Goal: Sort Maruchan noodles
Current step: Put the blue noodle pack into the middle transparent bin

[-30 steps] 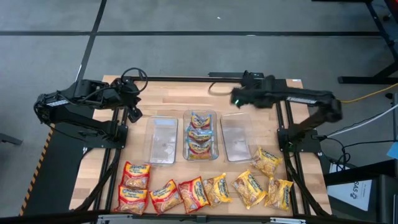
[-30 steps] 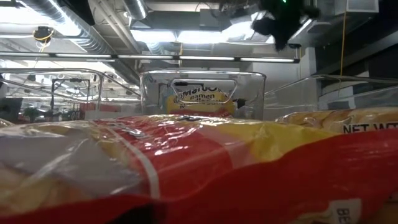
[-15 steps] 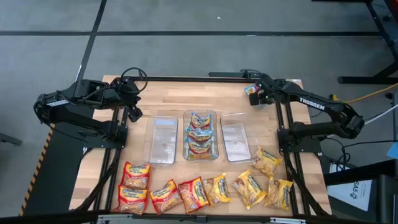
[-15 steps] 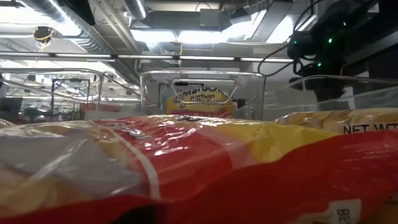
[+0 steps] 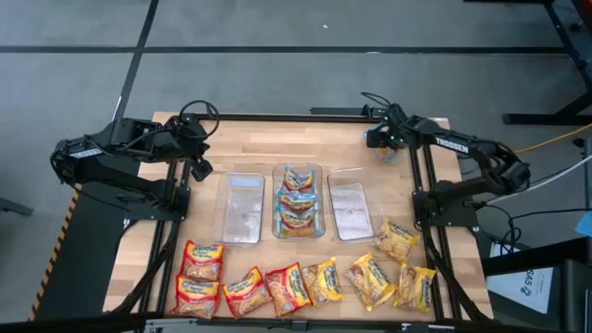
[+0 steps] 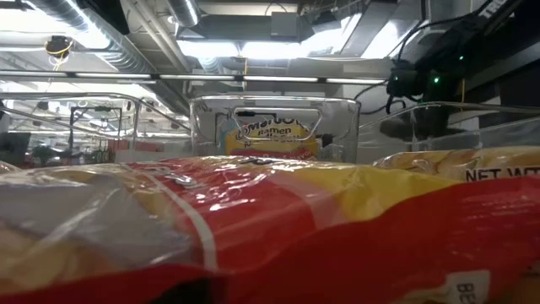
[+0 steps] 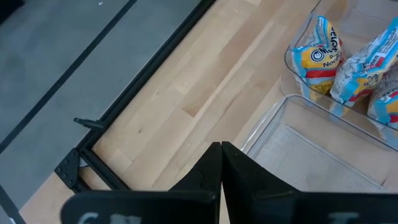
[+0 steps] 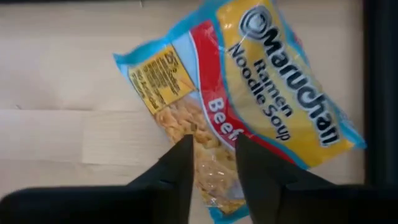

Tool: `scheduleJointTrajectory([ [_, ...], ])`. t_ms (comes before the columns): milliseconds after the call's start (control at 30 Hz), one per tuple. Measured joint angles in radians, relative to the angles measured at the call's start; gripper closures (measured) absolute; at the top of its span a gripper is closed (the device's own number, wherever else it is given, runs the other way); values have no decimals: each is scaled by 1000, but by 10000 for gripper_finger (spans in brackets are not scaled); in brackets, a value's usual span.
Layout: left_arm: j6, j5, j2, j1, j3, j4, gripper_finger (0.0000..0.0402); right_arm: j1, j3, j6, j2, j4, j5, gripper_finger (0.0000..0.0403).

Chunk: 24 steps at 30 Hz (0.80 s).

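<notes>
A: Below the right gripper's (image 8: 211, 165) fingertips sits a blue-trimmed crinkly plastic Beef ramen packet (image 8: 249, 93), lying on the bare wooden table (image 5: 268, 139) at the far right corner. Fingers are slightly apart, above the packet; they aren't gripping it.

B: Left side?

A: Left gripper (image 7: 221, 152) has fingers pressed together, empty, hovering over the table just beside the left clear rectangular plastic tub (image 5: 240, 208). Waiting.

B: Progress?

A: Early, I'd say. Middle clear tub (image 5: 297, 201) holds a few blue-trimmed packets leaning in a row. Left tub and right clear tub (image 5: 351, 205) look empty. Ahead of the tubs, a row of red-orange flat square packets (image 5: 203, 277) and yellow flat square packets (image 5: 388, 268) is unsorted along the near edge.

B: So roughly a dozen packets, most left?

A: Yes. One blue done-ish group, red and yellow untouched.

B: Handling notes?

A: Packets are thin glossy film over a stiff noodle block, wrinkled seams. Tubs are rigid, smooth, transparent walls.
</notes>
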Motion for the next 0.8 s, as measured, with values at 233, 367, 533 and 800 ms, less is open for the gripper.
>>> scheduleJointTrajectory([
  [233,0,1,0,0,0,0,401,0,2,58,95,62,36,216],
  [367,0,1,0,0,0,0,401,1,6,59,137,83,8,220],
  [533,0,1,0,0,0,0,401,16,6,61,133,86,-57,285],
  [800,0,1,0,0,0,0,401,56,4,26,134,86,-147,391],
])
